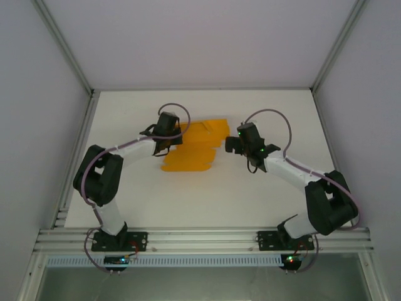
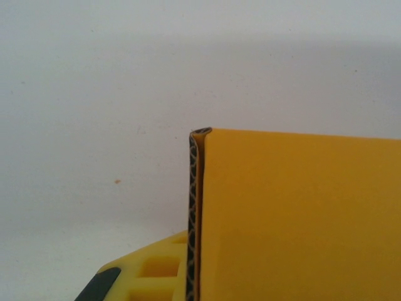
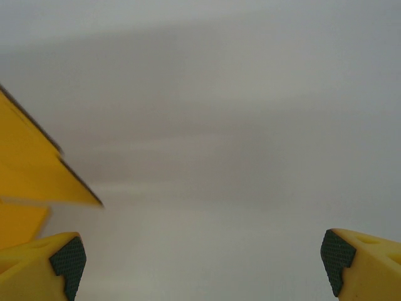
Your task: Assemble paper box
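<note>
White bench [image 1: 250, 200] looks slick; left jaws pinch a paper box [image 1: 194, 150] panel, right jaws gape nearby; card could slide.

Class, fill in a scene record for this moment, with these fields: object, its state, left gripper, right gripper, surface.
object: paper box, orange-yellow card
state: open sheet lying on the surface, not yet a box, far flaps lifted
left gripper: shut on the sheet's left edge
right gripper: open, holding nothing, beside the sheet's right edge
surface: white table
</note>
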Controlling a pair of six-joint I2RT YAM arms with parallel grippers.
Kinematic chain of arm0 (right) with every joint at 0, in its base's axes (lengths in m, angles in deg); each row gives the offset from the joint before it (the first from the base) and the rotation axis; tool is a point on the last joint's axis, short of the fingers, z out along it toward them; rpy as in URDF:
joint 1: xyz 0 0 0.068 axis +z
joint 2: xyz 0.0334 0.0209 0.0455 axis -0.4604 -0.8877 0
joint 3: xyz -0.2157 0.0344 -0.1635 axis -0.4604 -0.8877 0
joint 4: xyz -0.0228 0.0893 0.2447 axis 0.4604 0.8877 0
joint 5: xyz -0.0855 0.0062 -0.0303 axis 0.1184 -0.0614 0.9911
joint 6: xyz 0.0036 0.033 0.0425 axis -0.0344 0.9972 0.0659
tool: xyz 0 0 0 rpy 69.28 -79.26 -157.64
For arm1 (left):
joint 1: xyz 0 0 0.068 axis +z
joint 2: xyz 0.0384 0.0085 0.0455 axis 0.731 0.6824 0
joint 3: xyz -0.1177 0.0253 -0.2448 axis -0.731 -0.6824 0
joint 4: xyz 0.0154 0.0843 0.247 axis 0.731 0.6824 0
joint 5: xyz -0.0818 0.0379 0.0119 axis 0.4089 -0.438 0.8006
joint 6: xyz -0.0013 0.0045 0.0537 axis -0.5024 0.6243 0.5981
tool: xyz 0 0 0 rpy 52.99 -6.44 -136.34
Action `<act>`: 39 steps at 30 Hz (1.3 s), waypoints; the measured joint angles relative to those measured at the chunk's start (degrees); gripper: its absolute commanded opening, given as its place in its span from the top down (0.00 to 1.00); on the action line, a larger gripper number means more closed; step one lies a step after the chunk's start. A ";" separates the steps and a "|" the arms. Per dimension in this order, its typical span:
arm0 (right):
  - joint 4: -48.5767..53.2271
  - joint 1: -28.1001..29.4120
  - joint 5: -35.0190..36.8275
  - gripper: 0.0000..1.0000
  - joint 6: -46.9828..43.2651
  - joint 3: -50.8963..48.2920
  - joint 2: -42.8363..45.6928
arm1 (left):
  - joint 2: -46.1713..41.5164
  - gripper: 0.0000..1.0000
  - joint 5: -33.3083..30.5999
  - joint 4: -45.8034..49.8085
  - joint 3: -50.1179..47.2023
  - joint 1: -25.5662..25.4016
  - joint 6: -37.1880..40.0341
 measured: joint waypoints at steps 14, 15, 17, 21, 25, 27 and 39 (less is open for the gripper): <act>2.16 -0.50 -7.76 0.01 -0.96 5.40 -7.80 | 0.00 1.00 2.19 -1.95 -0.02 0.44 4.81; 1.99 -0.44 -8.11 0.01 -1.36 5.99 -7.93 | 0.04 1.00 2.45 -1.99 -0.02 0.31 5.31; 1.53 -0.17 -8.81 0.01 -2.01 7.28 -8.46 | 0.17 1.00 2.89 -2.25 -0.02 -0.20 6.51; 1.01 0.50 -9.46 0.01 -2.86 8.83 -9.99 | 0.57 1.00 3.28 -2.56 0.07 -1.81 7.80; 0.35 1.25 -9.64 0.01 -3.50 9.49 -12.50 | 1.55 1.00 4.00 -2.38 0.48 -2.08 7.74; -0.39 2.08 -8.46 0.01 -3.56 10.01 -13.84 | 1.73 1.00 4.31 -2.05 0.50 -2.08 7.74; -1.77 9.51 12.13 0.01 -2.58 12.37 -17.77 | 1.99 1.00 2.19 -0.59 0.66 -2.05 6.54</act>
